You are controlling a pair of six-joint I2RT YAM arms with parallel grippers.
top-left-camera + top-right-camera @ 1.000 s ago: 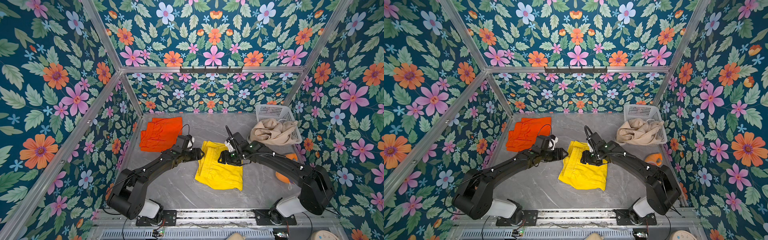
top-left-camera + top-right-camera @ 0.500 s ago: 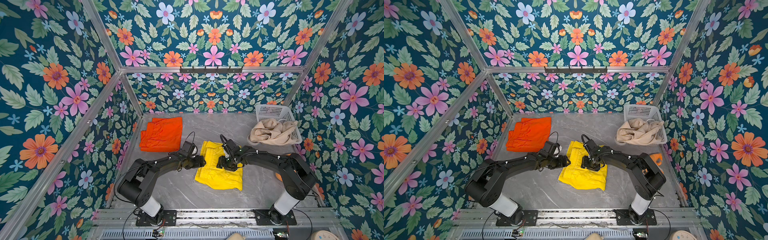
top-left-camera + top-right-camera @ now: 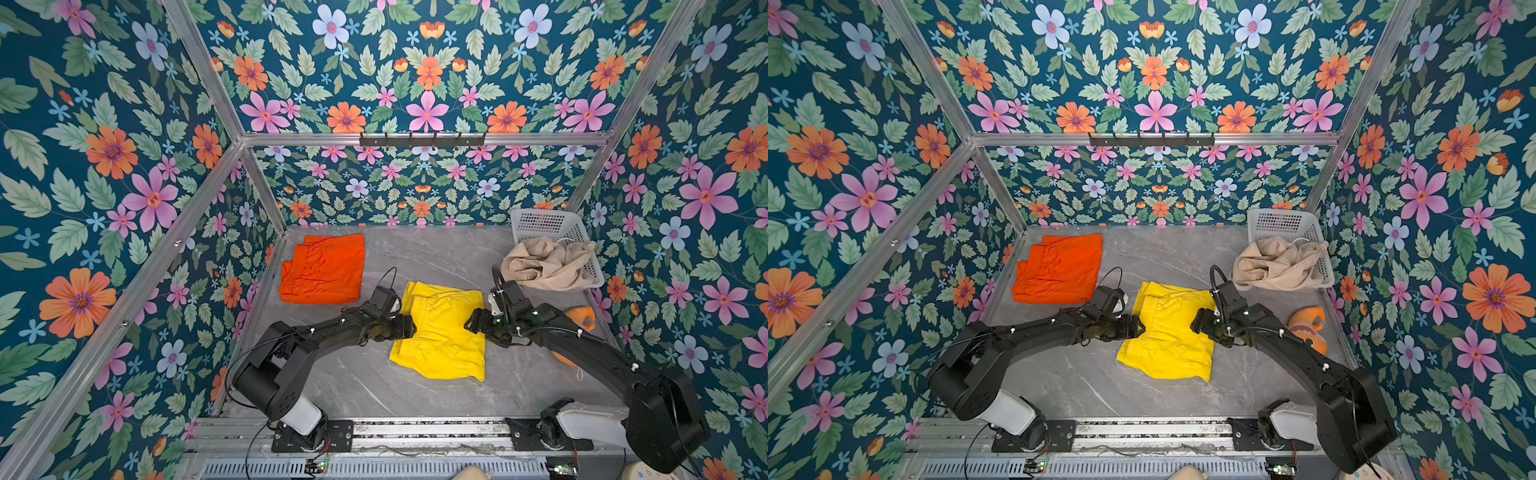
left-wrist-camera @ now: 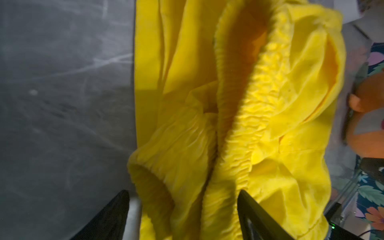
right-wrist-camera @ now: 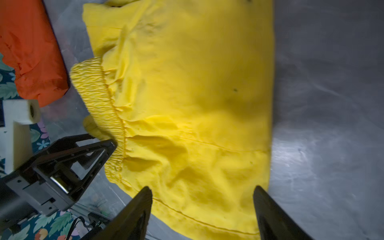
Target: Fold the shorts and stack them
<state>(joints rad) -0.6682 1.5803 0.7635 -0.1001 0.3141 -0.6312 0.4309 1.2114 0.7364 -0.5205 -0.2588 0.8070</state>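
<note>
The grey bench (image 3: 415, 257) carries three pairs. The orange shorts (image 3: 324, 270) lie folded flat at the far left, and the beige shorts (image 3: 540, 266) are bundled over the white basket (image 3: 540, 220) at the far right. The yellow shorts (image 3: 444, 332) lie in the middle, their long axis running far to near and the gathered waistband along the left edge. Both arms reach in low from the near side and flank this pair: the left hand (image 3: 409, 326) at the waistband edge, the right hand (image 3: 471, 324) at the right edge. Both hands are spread. The left wrist view shows its fingers (image 4: 118, 209) wide apart with the waistband between them, not pinched, and the right wrist view shows fingers (image 5: 141, 205) parted over the yellow cloth. The yellow pair looks ready to stack; the orange pair lies far and left of it, nearer the left hand.
</note>
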